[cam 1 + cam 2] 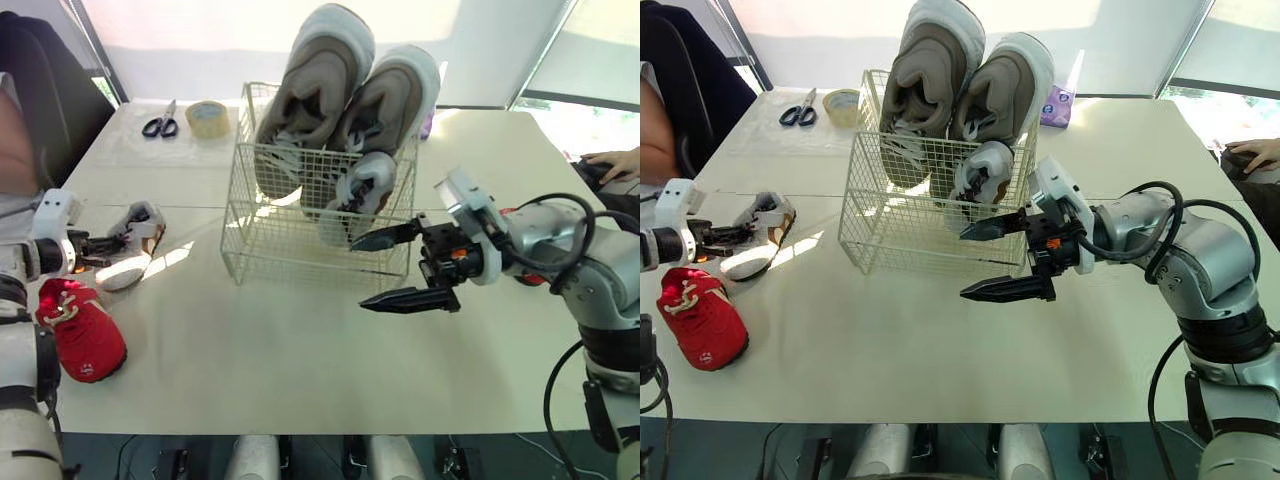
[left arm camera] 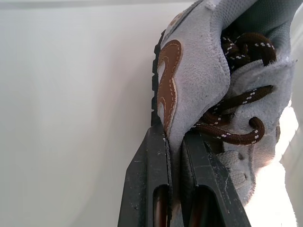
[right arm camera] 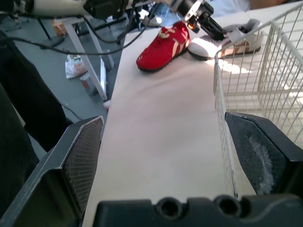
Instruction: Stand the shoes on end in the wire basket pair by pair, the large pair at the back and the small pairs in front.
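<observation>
The wire basket (image 1: pixel 232 205) stands mid-table. A large grey-brown pair (image 1: pixel 320 70) stands on end at its back. One small grey shoe (image 1: pixel 352 195) stands in the front right part. My right gripper (image 1: pixel 358 274) is open beside the basket's front right corner, holding nothing. At the table's left, my left gripper (image 1: pixel 105 248) is shut on the side of a small grey shoe with brown laces (image 2: pixel 203 71), which lies on the table (image 1: pixel 135 250). A red shoe (image 1: pixel 85 335) lies near the front left edge.
Scissors (image 1: pixel 160 125) and a tape roll (image 1: pixel 207 118) lie at the back left. A purple packet (image 1: pixel 1058 105) sits behind the basket. A person's hand (image 1: pixel 615 160) rests at the far right, and another person (image 1: pixel 20 140) sits at the left.
</observation>
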{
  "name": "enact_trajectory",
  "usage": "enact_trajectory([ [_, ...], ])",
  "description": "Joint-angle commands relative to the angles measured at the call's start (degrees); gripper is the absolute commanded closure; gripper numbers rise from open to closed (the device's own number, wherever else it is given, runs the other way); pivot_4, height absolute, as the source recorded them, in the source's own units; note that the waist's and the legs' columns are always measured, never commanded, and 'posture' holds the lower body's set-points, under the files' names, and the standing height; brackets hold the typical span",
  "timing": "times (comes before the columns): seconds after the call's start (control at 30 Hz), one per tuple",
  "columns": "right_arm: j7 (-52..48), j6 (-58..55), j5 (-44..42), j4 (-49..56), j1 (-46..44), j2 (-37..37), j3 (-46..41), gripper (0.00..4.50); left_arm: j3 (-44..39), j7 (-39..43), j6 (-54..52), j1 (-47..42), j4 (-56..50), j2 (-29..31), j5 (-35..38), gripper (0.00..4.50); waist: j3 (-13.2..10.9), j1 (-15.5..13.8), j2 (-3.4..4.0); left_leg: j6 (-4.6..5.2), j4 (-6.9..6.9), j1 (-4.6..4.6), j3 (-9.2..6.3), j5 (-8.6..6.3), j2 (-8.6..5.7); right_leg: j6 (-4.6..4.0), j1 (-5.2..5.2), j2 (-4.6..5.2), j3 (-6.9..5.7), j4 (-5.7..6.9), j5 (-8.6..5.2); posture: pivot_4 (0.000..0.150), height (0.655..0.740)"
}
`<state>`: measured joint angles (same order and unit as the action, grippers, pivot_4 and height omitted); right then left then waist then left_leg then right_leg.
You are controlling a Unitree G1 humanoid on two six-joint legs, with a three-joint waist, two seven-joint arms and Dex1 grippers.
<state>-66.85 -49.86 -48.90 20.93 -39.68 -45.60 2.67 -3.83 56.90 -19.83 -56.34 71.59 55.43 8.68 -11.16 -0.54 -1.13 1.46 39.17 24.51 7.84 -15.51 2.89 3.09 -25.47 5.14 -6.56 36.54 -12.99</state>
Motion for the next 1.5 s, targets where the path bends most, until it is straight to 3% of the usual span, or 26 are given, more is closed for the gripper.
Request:
enact_trajectory([
  [0.03, 1.07, -0.73, -2.86, 1.08, -1.81, 0.70, -2.91, 0.00, -9.45, -4.46, 9.44, -3.70, -3.82, 2.71, 5.46, 4.46, 0.00, 0.00, -0.05, 0.00, 0.00, 0.01, 0.00, 0.00, 0.00, 0.01, 0.00, 0.00, 0.00, 0.00, 0.00, 0.150, 0.7400],
  [0.13, 2.10, -2.17, -4.30, 1.54, -0.96, -0.55, -4.89, 0.00, -16.71, -10.51, 9.91, -3.40, -14.30, 2.01, 10.15, 4.46, 0.01, 0.01, -0.10, -0.03, 0.01, 0.02, 0.00, 0.02, -0.01, 0.04, 0.01, 0.05, 0.00, 0.00, 0.03, 0.150, 0.7400],
  [0.27, 6.23, -5.69, -9.05, 0.11, -1.74, -0.25, -9.34, 0.00, -24.69, -19.55, 4.56, 5.50, -39.58, -3.77, 16.67, 4.46, 0.02, 0.00, -0.08, -0.19, 0.03, -0.01, 0.03, 0.12, -0.17, 0.21, 0.09, 0.32, 0.03, -0.02, 0.12, 0.150, 0.7400],
  [0.37, 9.87, -9.86, -13.68, -1.13, -2.50, -1.01, -12.90, 0.00, -30.05, -30.08, 0.21, 13.81, -71.35, -15.22, 27.95, 4.46, 0.05, -0.18, -0.09, -0.13, 0.04, -0.09, 0.09, 0.09, -0.23, 0.36, 0.21, 0.40, 0.10, -0.10, 0.21, 0.150, 0.7400],
  [0.43, 8.95, -13.44, -15.60, -0.98, -1.81, -4.47, -13.64, 0.00, -25.99, -39.61, 0.52, 16.56, -85.32, -25.22, 28.41, 4.46, 0.07, -0.50, -0.15, -0.11, 0.13, -0.04, -0.07, 0.09, -0.24, 0.48, 0.36, 0.41, 0.08, -0.22, 0.29, 0.150, 0.7400],
  [0.5, 7.74, -15.77, -17.01, -0.70, -0.97, -7.48, -13.91, 0.00, -19.84, -43.42, 2.03, 18.45, -92.07, -31.09, 23.90, 4.46, 0.10, -0.48, -0.21, -0.06, 0.15, -0.06, -0.15, 0.07, -0.30, 0.57, 0.50, 0.41, 0.07, -0.33, 0.35, 0.150, 0.7400],
  [0.6, 6.94, -17.30, -17.79, -1.19, 0.31, -11.01, -15.10, 0.00, -13.60, -46.05, 4.49, 18.78, -94.15, -37.61, 20.47, 4.46, 0.11, -0.24, -0.20, 0.00, 0.15, -0.19, -0.11, 0.04, -0.36, 0.60, 0.62, 0.32, 0.07, -0.37, 0.37, 0.150, 0.7400],
  [0.8, 8.61, -15.71, -15.96, -1.26, 4.92, -14.42, -19.08, 0.00, -5.26, -43.80, 12.23, 20.52, -88.44, -43.93, 14.13, 4.46, 0.14, -0.18, -0.15, 0.28, 0.11, -0.32, -0.04, -0.13, -0.20, 0.56, 0.62, 0.08, 0.10, -0.36, 0.39, 0.150, 0.7400],
  [1.27, 16.75, -15.60, -20.61, 1.14, 6.21, -11.95, -21.40, 0.00, 0.52, -39.73, 26.61, 27.61, -69.09, -48.36, 4.90, 4.46, 0.25, -0.37, -0.12, 0.35, 0.15, -0.28, -0.06, -0.16, -0.21, 0.54, 0.64, 0.12, 0.10, -0.42, 0.40, 0.150, 0.7400],
  [1.5, 20.03, -15.13, -21.75, 1.57, 4.82, -9.54, -20.36, 0.00, 2.13, -40.56, 30.22, 28.03, -67.12, -47.67, -0.32, 4.46, 0.71, -0.67, 0.07, 0.39, 0.15, -0.35, -0.08, -0.19, -0.25, 0.54, 0.73, 0.20, 0.06, -0.42, 0.39, 0.150, 0.7400],
])
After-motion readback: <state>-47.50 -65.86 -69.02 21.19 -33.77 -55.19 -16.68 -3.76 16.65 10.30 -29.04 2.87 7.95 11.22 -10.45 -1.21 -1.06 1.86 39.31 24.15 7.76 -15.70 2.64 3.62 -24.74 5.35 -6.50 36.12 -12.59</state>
